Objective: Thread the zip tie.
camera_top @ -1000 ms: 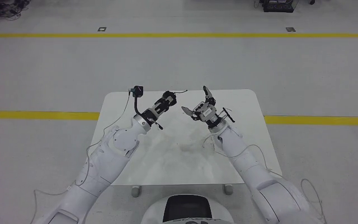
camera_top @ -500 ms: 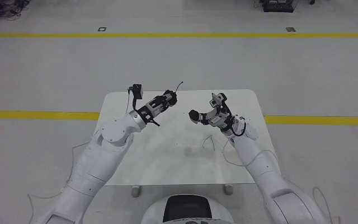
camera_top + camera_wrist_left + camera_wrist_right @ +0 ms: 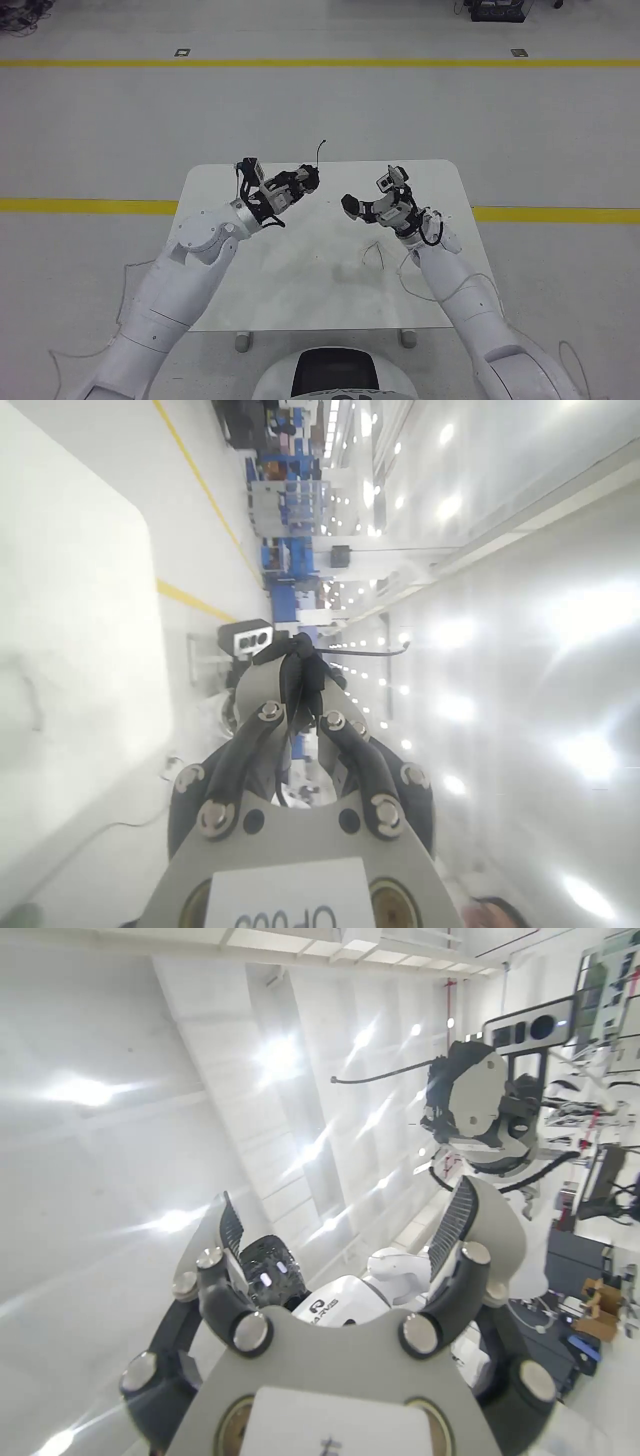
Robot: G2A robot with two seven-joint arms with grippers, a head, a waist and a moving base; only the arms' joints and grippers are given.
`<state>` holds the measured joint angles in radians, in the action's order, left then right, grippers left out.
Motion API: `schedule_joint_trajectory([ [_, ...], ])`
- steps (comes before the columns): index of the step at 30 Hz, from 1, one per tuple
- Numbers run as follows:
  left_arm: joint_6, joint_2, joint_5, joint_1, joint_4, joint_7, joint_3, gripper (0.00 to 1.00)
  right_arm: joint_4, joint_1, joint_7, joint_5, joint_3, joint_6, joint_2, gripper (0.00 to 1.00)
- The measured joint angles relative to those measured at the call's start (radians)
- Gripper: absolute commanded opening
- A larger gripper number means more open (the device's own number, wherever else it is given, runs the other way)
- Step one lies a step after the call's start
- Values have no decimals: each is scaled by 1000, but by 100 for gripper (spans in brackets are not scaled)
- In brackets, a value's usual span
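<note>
Tabletop (image 3: 300, 290); zip tie (image 3: 360, 653) in left tool (image 3: 308, 178)

Wide-spread right hand (image 3: 345, 1193), left hand (image 3: 442, 1083) beyond it pinching a thin black zip tie (image 3: 380, 1075)

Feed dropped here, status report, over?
Left claw shut on zip tie, tail free. Right claw open, empty, apart. Nothing in the way.

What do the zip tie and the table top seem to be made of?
The zip tie looks like flexible black plastic with a matte finish: it is a thin strip that bows slightly and bends at its tip where it sticks out of the left hand. The table has a smooth, plain white top with rounded corners, likely laminate or coated board; its core cannot be told.
</note>
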<state>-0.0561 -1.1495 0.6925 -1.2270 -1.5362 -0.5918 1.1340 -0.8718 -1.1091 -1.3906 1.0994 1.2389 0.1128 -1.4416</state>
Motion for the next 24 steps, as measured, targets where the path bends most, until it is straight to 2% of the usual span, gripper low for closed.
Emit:
schedule_joint_trajectory([
  [6, -66, 2, 157, 2, 13, -128, 20, 0, -1, -11, 1, 72, 2, -65, 9, 100],
  [8, -74, 2, 174, 9, 18, -149, 20, 0, -1, -11, 1, 92, -3, -84, 11, 100],
  [9, -63, 4, 151, 16, 15, -157, 17, 0, -1, -11, 1, 96, -4, -86, 11, 100],
  [11, -54, 6, 105, 19, 11, -159, 14, 0, -1, -11, 1, 96, -4, -84, 12, 100],
  [14, -56, 5, 98, 19, 11, -157, 14, 0, -1, -11, 1, 95, -4, -84, 12, 100],
  [17, -62, 1, 136, 10, 5, -142, 7, 0, -12, -19, 19, 99, -4, -88, 11, 100],
  [20, -58, -3, 242, 13, 2, -131, 2, 0, -39, -36, 57, 102, -3, -98, 11, 100],
  [21, -46, 0, 247, 16, 4, -123, -4, 0, -45, -41, 62, 105, -2, -103, 11, 100],
  [24, -52, -4, 205, 11, 11, -131, -4, 0, -56, -47, 66, 110, 1, -109, 12, 100],
])
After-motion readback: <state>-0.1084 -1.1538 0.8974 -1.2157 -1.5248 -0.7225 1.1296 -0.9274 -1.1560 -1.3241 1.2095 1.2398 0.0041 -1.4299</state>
